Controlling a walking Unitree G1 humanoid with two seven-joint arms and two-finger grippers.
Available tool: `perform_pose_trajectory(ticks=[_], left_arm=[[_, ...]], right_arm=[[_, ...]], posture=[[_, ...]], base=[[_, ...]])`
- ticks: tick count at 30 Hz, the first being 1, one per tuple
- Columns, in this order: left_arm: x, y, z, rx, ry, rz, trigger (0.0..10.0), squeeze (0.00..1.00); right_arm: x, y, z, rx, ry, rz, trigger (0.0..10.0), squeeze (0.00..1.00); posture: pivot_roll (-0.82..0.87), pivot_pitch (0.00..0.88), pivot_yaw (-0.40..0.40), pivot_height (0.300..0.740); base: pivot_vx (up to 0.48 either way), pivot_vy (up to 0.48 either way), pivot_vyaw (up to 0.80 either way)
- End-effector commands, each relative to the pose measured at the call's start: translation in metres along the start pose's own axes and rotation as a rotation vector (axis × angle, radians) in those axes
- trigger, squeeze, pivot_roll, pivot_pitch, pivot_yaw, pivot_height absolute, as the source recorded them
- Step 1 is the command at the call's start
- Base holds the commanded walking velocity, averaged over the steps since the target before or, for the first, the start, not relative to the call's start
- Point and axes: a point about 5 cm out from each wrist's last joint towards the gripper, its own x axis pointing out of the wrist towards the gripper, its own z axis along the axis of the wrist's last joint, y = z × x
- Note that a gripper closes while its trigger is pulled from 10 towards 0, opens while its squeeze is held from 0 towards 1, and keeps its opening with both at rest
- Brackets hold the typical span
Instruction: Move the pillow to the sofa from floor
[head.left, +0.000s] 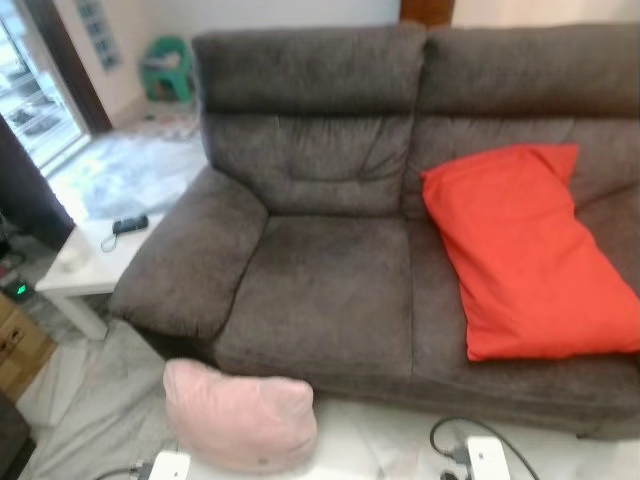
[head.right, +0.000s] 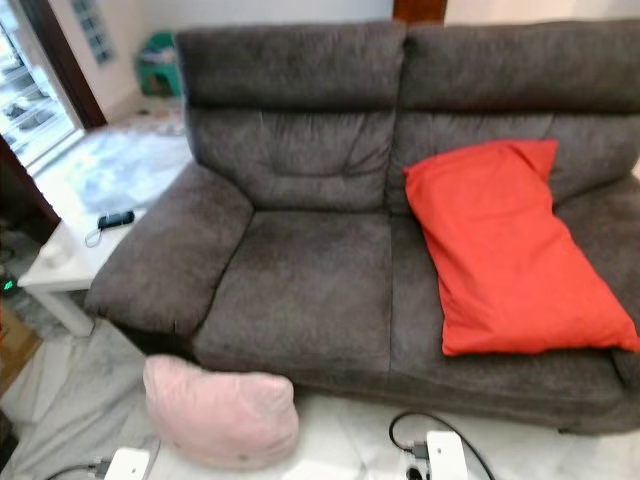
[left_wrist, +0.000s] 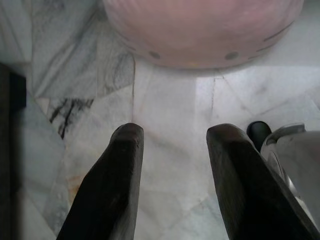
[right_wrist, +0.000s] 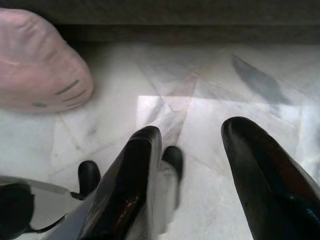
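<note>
Left gripper (left_wrist: 172, 150) — fingers apart, empty, above the marble floor (left_wrist: 170, 100) with the pink pillow (left_wrist: 200, 30) just ahead. Right gripper (right_wrist: 195, 145) likewise spread and empty, the pillow off to one side. We find the pillow lying on the floor against the front of the grey sofa (head.left: 330, 290), below its left seat; a red cushion (head.left: 530, 260) occupies the right seat, a white side table (head.left: 90, 270) stands beside the armrest. We judge the step to be the approach — next, both grippers must close in on the pillow's flanks before lifting.
</note>
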Motion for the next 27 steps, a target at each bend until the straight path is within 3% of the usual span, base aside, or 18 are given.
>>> perform_pose_trajectory(ticks=[1, 6, 11, 15, 19, 23, 27], left_arm=[[-0.001, 0.0, -0.003, -0.006, 0.016, -0.001, 10.0, 0.0], [0.0, 0.0, -0.002, -0.008, 0.018, 0.0, 10.0, 0.0], [0.0, -0.002, -0.002, -0.009, 0.018, -0.001, 10.0, 0.0], [0.0, -0.003, -0.002, -0.011, 0.017, -0.001, 10.0, 0.0], [0.0, -0.003, 0.0, -0.012, 0.008, -0.001, 10.0, 0.0], [0.001, -0.004, 0.001, -0.011, 0.003, -0.002, 10.0, 0.0], [0.001, -0.005, 0.002, -0.012, -0.001, -0.002, 10.0, 0.0]], right_arm=[[-0.001, -0.003, -0.002, 0.012, 0.004, -0.005, 10.0, 0.0], [-0.006, -0.024, 0.0, 0.021, -0.012, -0.022, 10.0, 0.0], [-0.005, -0.023, 0.0, 0.022, -0.008, -0.025, 10.0, 0.0], [-0.002, -0.011, 0.0, 0.024, -0.002, -0.013, 10.0, 0.0], [0.001, 0.003, 0.001, 0.024, -0.007, 0.007, 10.0, 0.0], [0.001, 0.003, 0.001, 0.02, -0.01, 0.007, 10.0, 0.0], [-0.004, -0.014, -0.001, 0.024, -0.015, -0.008, 10.0, 0.0]], posture=[[-0.06, 0.027, 0.087, 0.74], [-0.05, 0.03, 0.087, 0.74], [-0.05, 0.033, 0.086, 0.74], [-0.05, 0.035, 0.085, 0.74], [-0.05, 0.036, 0.086, 0.74], [-0.05, 0.036, 0.085, 0.74], [-0.05, 0.037, 0.085, 0.74]], base=[[0.0, 0.33, 0.0], [0.0, 0.327, -0.47], [0.0, 0.327, 0.0], [0.0, 0.326, 0.0], [0.0, 0.326, -0.66], [0.0, 0.327, -0.15], [0.0, 0.326, 0.0]])
